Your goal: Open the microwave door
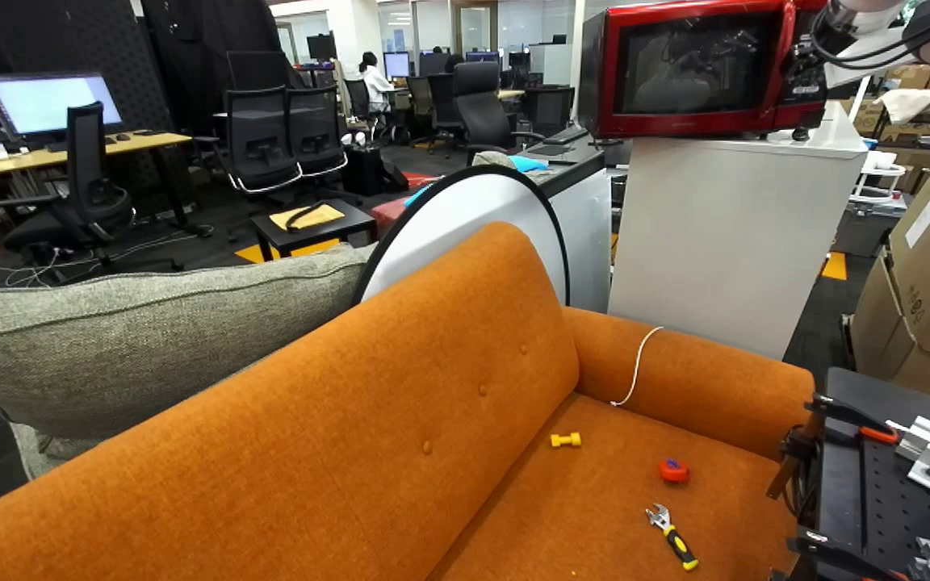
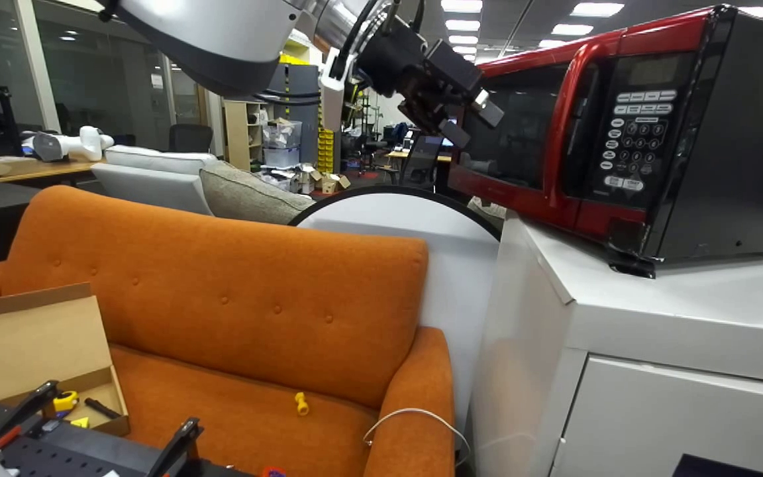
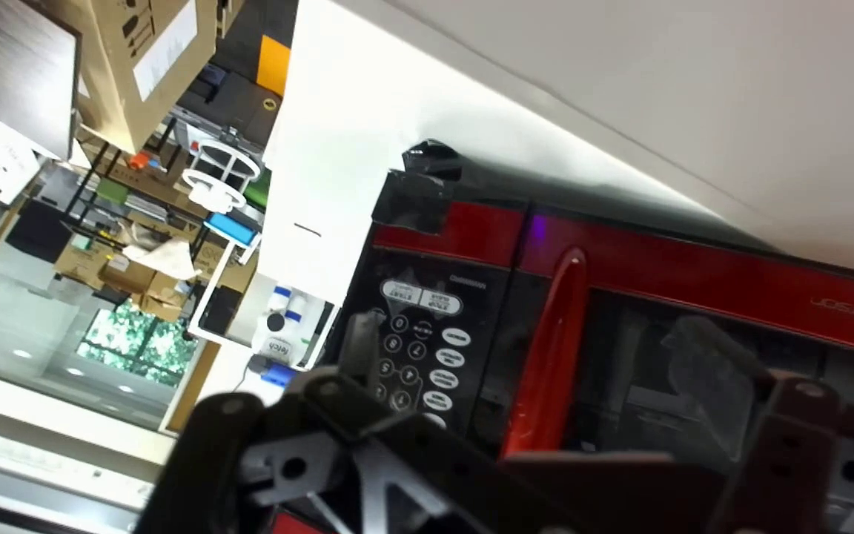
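- Gripper (image 2: 477,126) spread wide, pinching nothing; in wrist view the handle (image 3: 554,341) lines up b/w its jaws, depth unclear.
- Microwave door (image 1: 691,64) shut, on front of microwave (image 2: 739,146), atop white cabinet (image 1: 719,242).
- Risk: too shallow a grip prob. slips off slick, rounded handle.
- Risk: hard pull may swivel or drag whole microwave, b/c end opp. keypad (image 2: 640,139) overhangs cabinet.
- Door faces gripper, out over sofa (image 1: 465,387); long axis approx. level, askew to cabinet edge; handle upright.

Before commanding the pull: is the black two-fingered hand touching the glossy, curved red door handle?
Apart. In an exterior view, the hand and handle have a strip of dark window glass visible between them.
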{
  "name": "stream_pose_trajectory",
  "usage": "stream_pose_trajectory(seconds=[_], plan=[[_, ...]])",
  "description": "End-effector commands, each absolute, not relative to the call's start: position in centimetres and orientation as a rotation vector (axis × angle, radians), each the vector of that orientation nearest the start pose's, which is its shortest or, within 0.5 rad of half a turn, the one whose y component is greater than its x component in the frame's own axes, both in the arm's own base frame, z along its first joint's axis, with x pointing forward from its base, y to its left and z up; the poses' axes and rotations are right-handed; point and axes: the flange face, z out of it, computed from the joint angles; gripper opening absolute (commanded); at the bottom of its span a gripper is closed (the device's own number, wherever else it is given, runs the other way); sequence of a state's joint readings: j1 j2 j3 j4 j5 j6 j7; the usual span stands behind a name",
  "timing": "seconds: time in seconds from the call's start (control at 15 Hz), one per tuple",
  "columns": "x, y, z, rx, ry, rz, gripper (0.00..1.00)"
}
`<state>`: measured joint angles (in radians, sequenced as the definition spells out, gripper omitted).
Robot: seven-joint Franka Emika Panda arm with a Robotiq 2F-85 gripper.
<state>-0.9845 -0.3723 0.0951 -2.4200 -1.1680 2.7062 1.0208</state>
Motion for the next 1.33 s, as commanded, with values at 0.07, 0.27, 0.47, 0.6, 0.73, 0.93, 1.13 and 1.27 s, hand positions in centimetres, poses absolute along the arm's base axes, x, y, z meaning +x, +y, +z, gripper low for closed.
stream_pose_trajectory(seconds=[0.07,0.27,0.47,0.6,0.73,0.93,1.13,1.27], plan=[[31.9,-38.0,50.6,1.967,-1.181,0.751,1.0],[32.4,-39.8,50.2,1.989,-1.239,0.755,1.0],[33.5,-41.4,49.3,2.019,-1.295,0.763,1.0],[34.1,-42.6,49.1,2.015,-1.34,0.775,1.0],[34.6,-43.9,49.6,1.995,-1.374,0.805,1.0],[35.4,-45.0,50.5,1.998,-1.387,0.848,1.0],[36.2,-45.3,50.4,2.019,-1.375,0.879,1.0],[36.6,-45.6,50.2,2.024,-1.374,0.894,1.0]])
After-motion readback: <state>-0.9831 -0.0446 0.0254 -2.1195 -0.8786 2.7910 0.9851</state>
